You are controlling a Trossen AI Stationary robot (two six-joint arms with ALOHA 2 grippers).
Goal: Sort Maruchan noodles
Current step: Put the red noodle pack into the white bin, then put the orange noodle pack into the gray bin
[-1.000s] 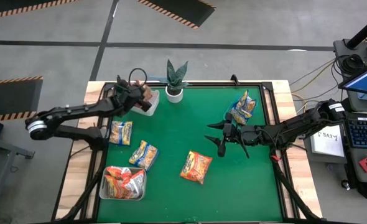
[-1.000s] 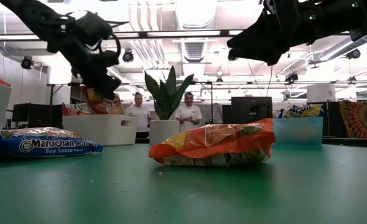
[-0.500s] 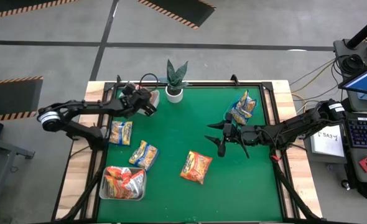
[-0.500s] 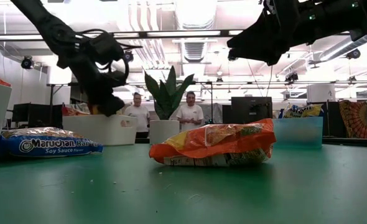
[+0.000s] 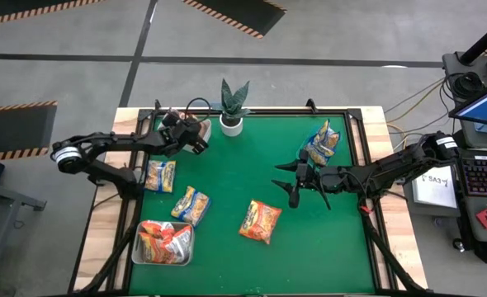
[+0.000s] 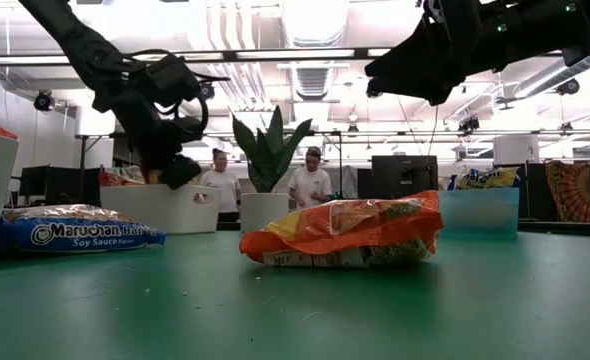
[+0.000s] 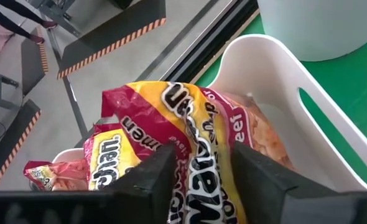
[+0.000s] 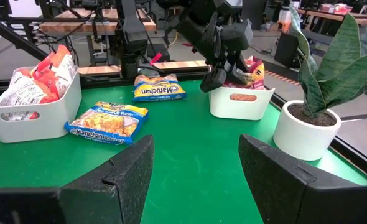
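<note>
My left gripper [image 5: 196,134] reaches down into the white tray [image 6: 165,207] at the table's far left, letting go of a red-and-yellow Maruchan packet [image 7: 190,124]. More packets lie in that tray. My right gripper [image 5: 290,183] hangs open above the table's middle right, touching nothing. An orange packet [image 5: 261,221] lies flat on the green mat, near my right gripper. Two blue-and-yellow packets [image 5: 160,176] [image 5: 191,205] lie flat at the left. Red packets fill the near-left tray [image 5: 165,242]. My left gripper opens its two fingers around the red-and-yellow packet, at a crumpled part near one end [image 7: 199,177]. The fingers come from above, slanting down into the white tray. The packet's far part lies on the other packets in the tray.
A potted plant [image 5: 231,107] stands at the far edge beside the white tray. A blue tray with packets [image 5: 322,142] sits at the far right. Two people [image 6: 310,185] stand beyond the table. Bare green mat lies along the near edge and the middle.
My left gripper has come down with the red-and-yellow packet, from above the white tray into it, shifting slightly toward the plant. The packet hung below the fingers and now rests among the tray's packets. In the last half second the gripper has barely moved.
</note>
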